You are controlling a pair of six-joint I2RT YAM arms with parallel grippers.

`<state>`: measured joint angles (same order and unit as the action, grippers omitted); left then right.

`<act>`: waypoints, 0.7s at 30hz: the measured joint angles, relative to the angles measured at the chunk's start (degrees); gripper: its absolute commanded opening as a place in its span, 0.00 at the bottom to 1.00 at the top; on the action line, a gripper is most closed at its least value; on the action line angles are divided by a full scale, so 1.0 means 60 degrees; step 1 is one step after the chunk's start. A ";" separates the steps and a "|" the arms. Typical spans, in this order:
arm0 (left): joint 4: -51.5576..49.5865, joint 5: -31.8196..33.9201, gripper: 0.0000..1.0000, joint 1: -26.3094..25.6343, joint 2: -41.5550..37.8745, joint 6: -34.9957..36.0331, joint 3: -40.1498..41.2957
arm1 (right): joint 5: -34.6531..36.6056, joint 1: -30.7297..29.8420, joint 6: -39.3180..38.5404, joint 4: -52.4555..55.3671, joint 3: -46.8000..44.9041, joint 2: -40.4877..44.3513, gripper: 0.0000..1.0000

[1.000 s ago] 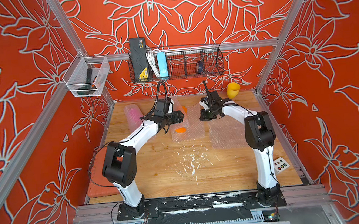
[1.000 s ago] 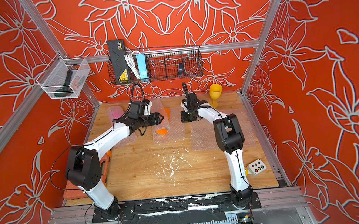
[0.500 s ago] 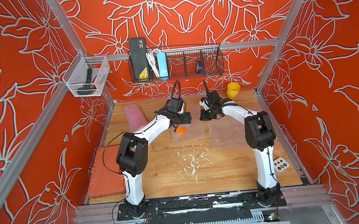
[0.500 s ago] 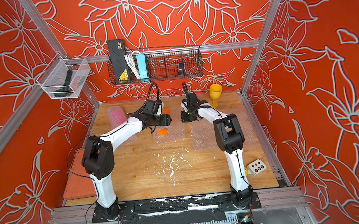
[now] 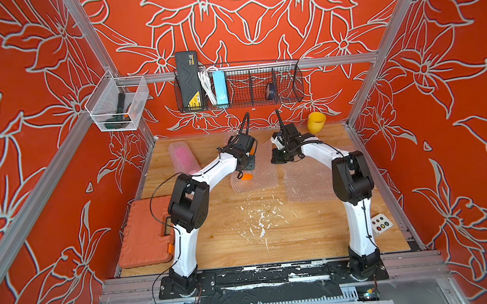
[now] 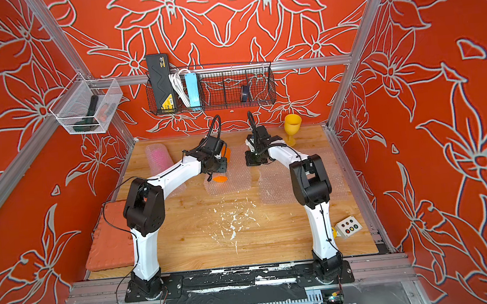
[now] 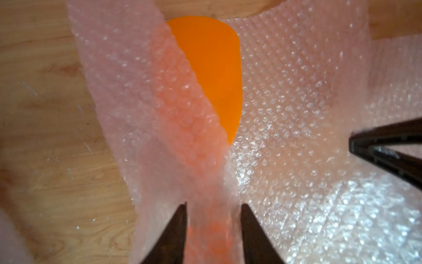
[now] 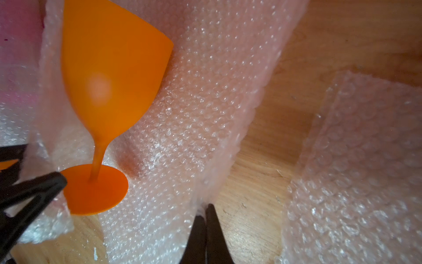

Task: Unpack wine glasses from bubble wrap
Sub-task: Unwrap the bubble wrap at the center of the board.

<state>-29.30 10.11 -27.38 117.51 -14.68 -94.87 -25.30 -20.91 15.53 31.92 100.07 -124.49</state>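
Near the yellow goblet (image 6: pixel 292 123), the orange goblet (image 8: pixel 109 75) is lying on loosened bubble wrap (image 8: pixel 205 102). The right end effector (image 8: pixel 205 206) is clamping the wrap's edge. The left end effector (image 7: pixel 214 204) is straddling a fold, grip unclear. Tugging could roll the goblet away.

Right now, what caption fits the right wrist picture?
Orange goblet lies on opened bubble wrap; right jaws pinch the wrap's edge.

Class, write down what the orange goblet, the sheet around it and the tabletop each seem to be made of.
The orange goblet: likely plastic, opaque, smooth, satin; even colour, soft highlight.
The bubble wrap: thin clear plastic film, glossy; rows of small air bubbles glinting.
The tabletop: wood, possibly plywood, matt; grain lines and scratches.
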 measured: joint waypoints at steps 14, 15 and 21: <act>0.0969 -0.0142 0.00 0.1144 -0.1861 -0.0495 0.2874 | 0.0215 0.0069 -0.0138 0.0029 -0.0178 0.0084 0.00; 0.1144 -0.0317 0.00 0.1377 -0.2116 -0.0561 0.3238 | 0.0219 0.0087 -0.0153 0.0033 -0.0277 0.0138 0.00; 0.1876 -0.0805 0.00 0.2310 -0.3464 -0.0831 0.4870 | 0.0222 0.0262 -0.0248 0.0157 -0.0499 0.0331 0.00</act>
<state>-18.04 5.28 -13.52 96.73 -19.66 -65.65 -23.97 -19.33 14.04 32.86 97.08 -122.50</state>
